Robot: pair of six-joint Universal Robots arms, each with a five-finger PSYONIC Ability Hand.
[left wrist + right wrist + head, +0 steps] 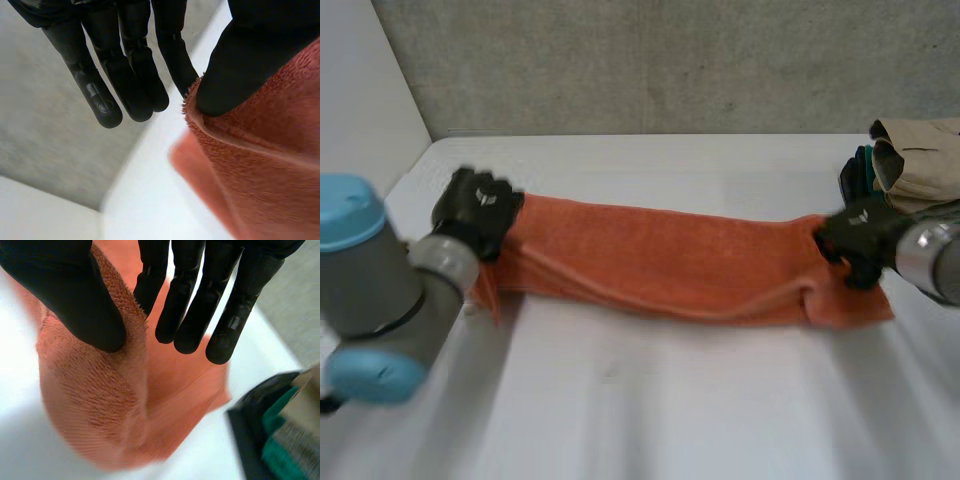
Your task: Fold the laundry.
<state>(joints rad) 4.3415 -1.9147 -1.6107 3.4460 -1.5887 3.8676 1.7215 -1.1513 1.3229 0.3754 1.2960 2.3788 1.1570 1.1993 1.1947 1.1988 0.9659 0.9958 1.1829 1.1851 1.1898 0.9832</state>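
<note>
An orange towel (670, 260) is held up over the white table (650, 410), stretched between both hands. My left hand (475, 210) is at the towel's left end. In the left wrist view the thumb (225, 70) pinches the towel's edge (260, 165) against a finger, while the other fingers (125, 80) stay straight. My right hand (860, 238) is at the towel's right end. There the thumb (80, 300) and a finger pinch a raised fold of the towel (100, 400), which hangs slack beneath the hand.
A pile of folded clothes (910, 165), beige on top with dark and teal pieces below, sits at the table's far right, close behind my right hand and beside the towel's end (280, 435). A grey wall (670, 60) backs the table.
</note>
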